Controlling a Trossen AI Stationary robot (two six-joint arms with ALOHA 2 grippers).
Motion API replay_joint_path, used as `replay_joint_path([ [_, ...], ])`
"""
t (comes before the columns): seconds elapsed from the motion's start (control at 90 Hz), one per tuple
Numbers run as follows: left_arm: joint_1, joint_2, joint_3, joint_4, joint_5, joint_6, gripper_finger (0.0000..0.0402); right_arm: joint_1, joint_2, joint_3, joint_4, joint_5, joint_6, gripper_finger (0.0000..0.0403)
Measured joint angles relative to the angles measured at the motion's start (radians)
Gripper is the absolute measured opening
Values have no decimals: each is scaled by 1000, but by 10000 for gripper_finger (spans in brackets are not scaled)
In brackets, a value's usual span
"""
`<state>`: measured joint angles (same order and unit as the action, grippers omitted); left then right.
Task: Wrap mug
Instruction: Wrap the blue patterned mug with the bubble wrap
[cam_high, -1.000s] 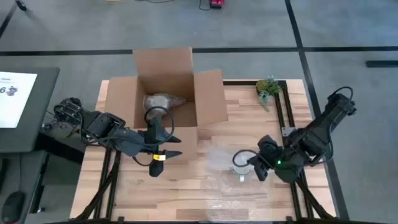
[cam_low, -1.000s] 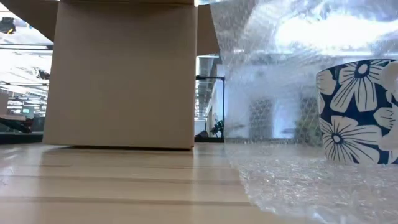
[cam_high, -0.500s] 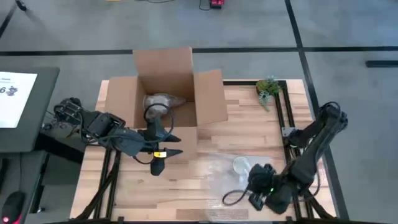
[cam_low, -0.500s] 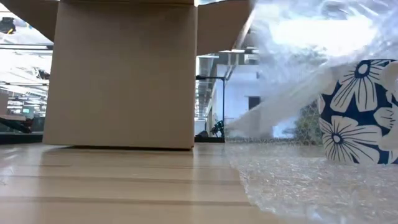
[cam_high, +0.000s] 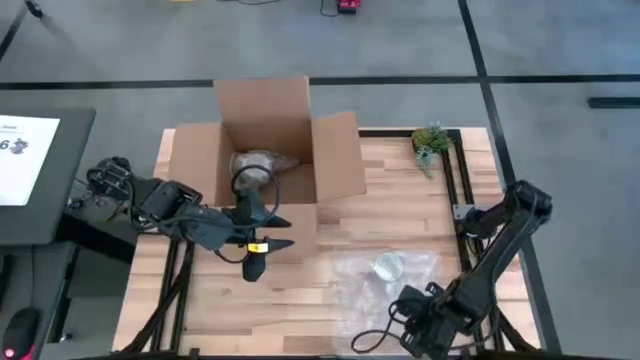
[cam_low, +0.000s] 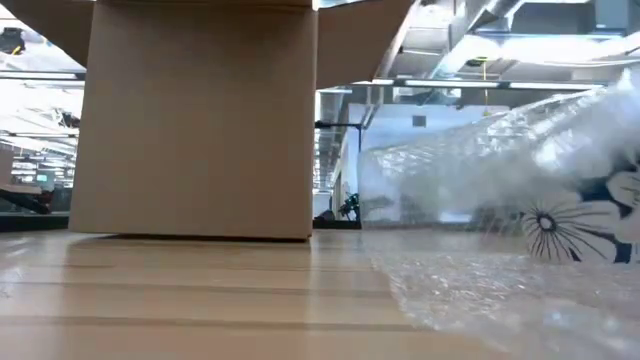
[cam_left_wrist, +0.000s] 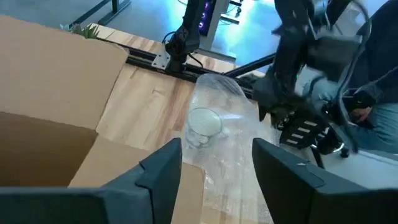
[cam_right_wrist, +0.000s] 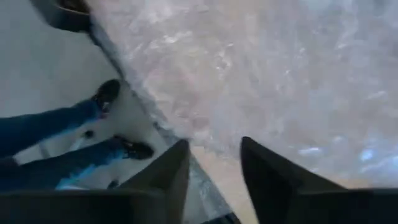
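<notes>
Mug under bubble wrap, R side of table

You see the mug (cam_high: 388, 266) upright on the bubble wrap (cam_high: 385, 285), sheet partly draped over it; cardboard box (cam_high: 262, 165) well apart toward the L. R gripper (cam_high: 415, 330) low at table's near edge by the wrap, jaws apart, nothing between; L gripper (cam_high: 262, 247) hovers beside the box, jaws apart, empty; a person's legs (cam_right_wrist: 56, 146) past the table edge.

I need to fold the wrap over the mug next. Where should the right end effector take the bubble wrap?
Probably the bubble wrap edge at the table's near side, beside the right end effector. It lies flat and free there, while the mug weighs down the middle.
</notes>
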<state>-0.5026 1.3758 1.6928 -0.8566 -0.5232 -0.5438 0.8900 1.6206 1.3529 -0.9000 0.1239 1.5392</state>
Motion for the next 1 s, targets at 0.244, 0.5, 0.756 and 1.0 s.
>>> replay_joint_path([
  [0.244, 0, 0, 0, 0, 0, 6, 175, -94, -199, 38, 21, -33, -14, 191],
  [0.5, 0, 0, 0, 0, 0, 24, 175, -279, -125, 60, -205, -47, -200, 81],
  [0.756, 0, 0, 0, -2, 0, 24, 175, -416, 47, 59, -279, -50, -321, 8],
  [1.0, 0, 0, 0, -4, 0, 24, 175, -474, 193, 41, -269, -113, -440, 1],
])
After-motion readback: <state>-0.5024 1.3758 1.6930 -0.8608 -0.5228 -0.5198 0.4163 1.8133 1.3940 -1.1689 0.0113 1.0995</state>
